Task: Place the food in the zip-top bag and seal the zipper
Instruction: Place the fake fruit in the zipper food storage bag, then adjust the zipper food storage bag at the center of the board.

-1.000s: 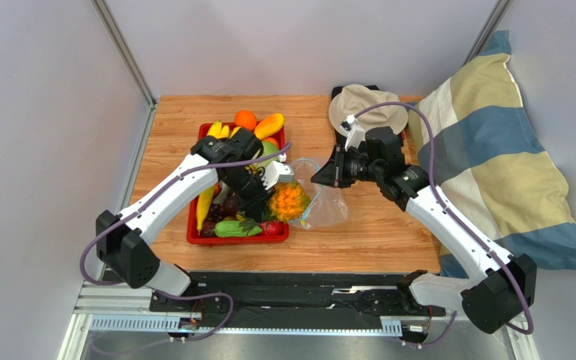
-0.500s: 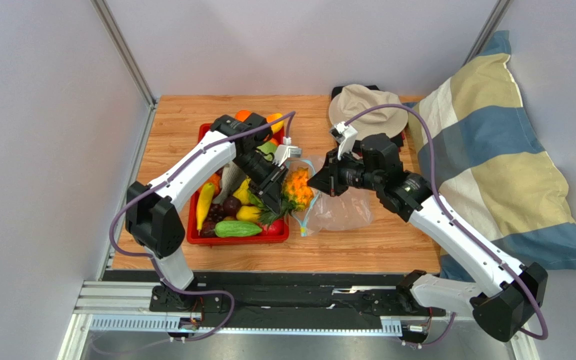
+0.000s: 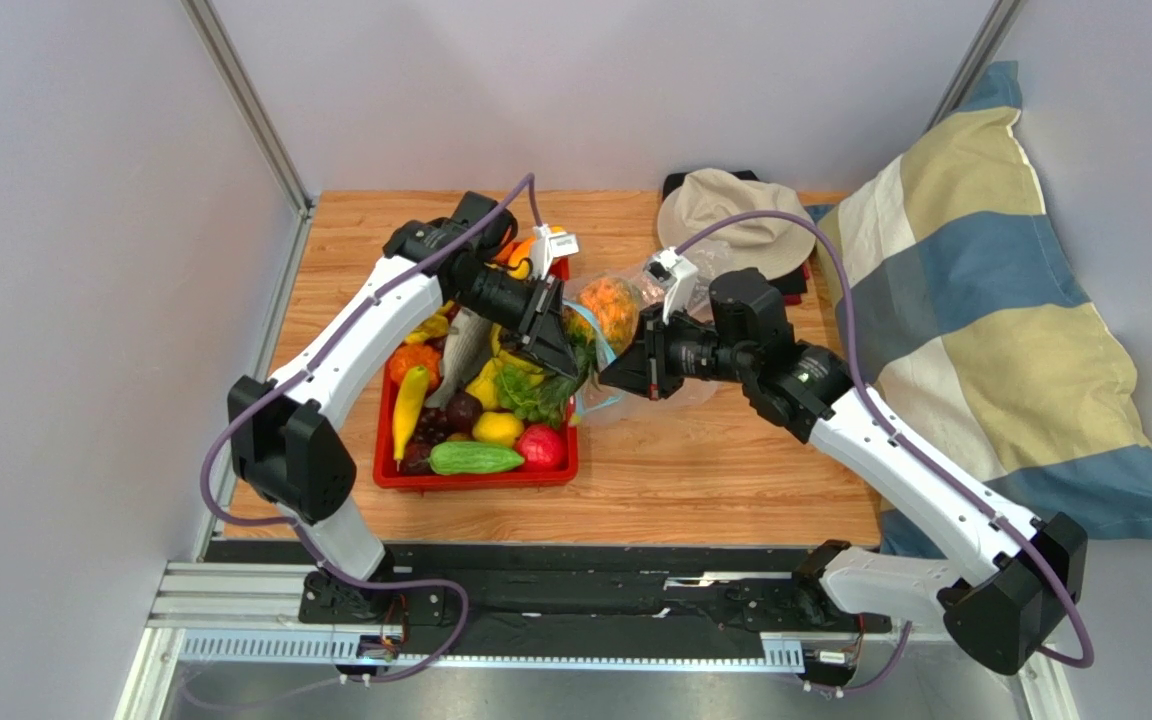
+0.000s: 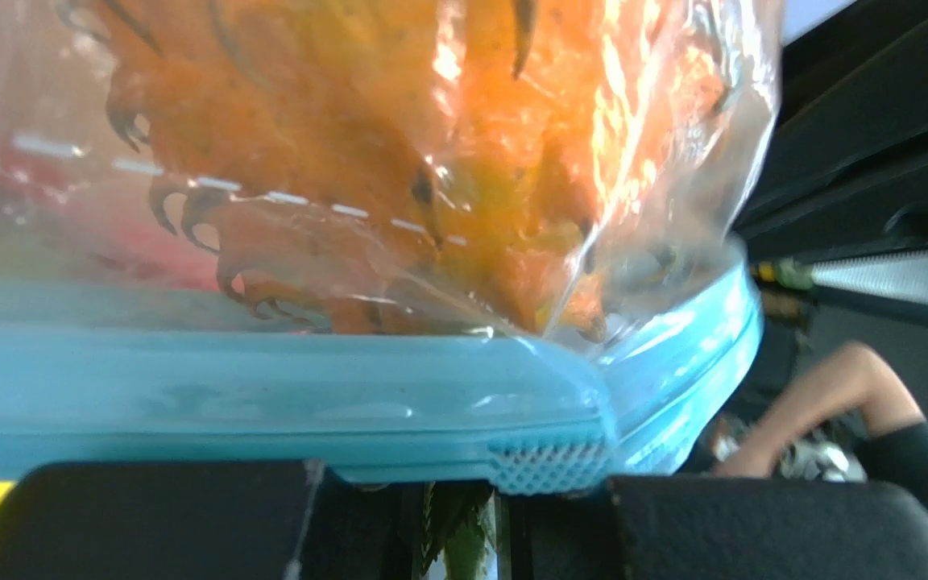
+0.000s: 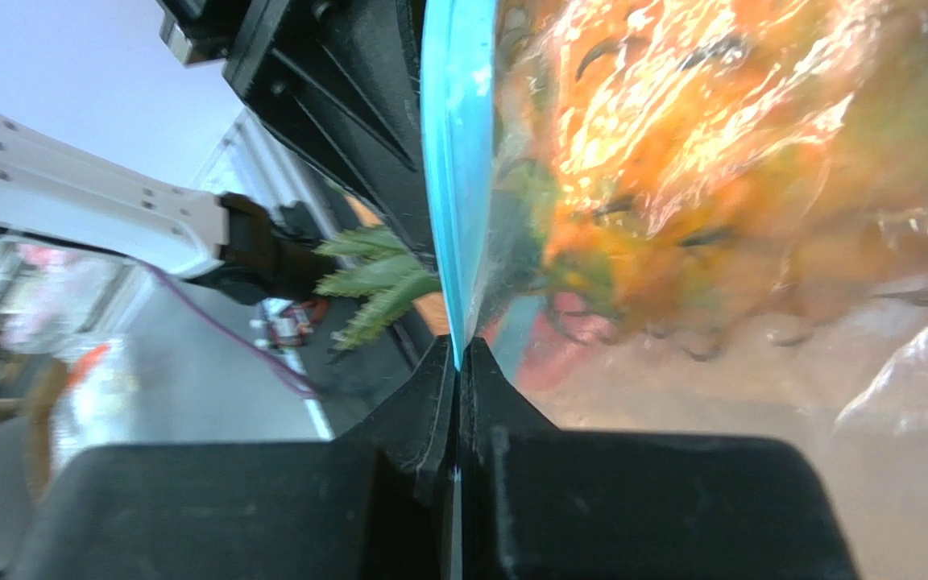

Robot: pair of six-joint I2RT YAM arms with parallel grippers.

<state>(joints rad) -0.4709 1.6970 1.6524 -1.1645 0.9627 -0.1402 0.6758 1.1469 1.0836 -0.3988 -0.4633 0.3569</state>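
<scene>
The clear zip-top bag (image 3: 654, 288) hangs lifted above the table between my two grippers. The orange pineapple (image 3: 612, 308) sits inside it, seen through the plastic in the left wrist view (image 4: 372, 145) and the right wrist view (image 5: 675, 121). Its green leaves (image 3: 537, 393) stick out past the mouth. My right gripper (image 3: 615, 375) is shut on the blue-green zipper (image 5: 457, 181), pinching it edge-on (image 5: 457, 363). My left gripper (image 3: 557, 333) is at the bag's mouth, nearly shut, with a green leaf in the narrow gap (image 4: 457, 483). The zipper (image 4: 251, 399) lies across its fingertips.
A red tray (image 3: 477, 482) at the left holds several toy foods, among them a green cucumber (image 3: 474, 458), a red apple (image 3: 542, 446) and a yellow lemon (image 3: 497, 428). A beige hat (image 3: 740, 210) lies at the back. A checked pillow (image 3: 988, 300) fills the right side.
My left gripper has carried the pineapple up and back from the tray's right edge. The right gripper has lifted the bag off the table. The pineapple now sits inside the bag.
</scene>
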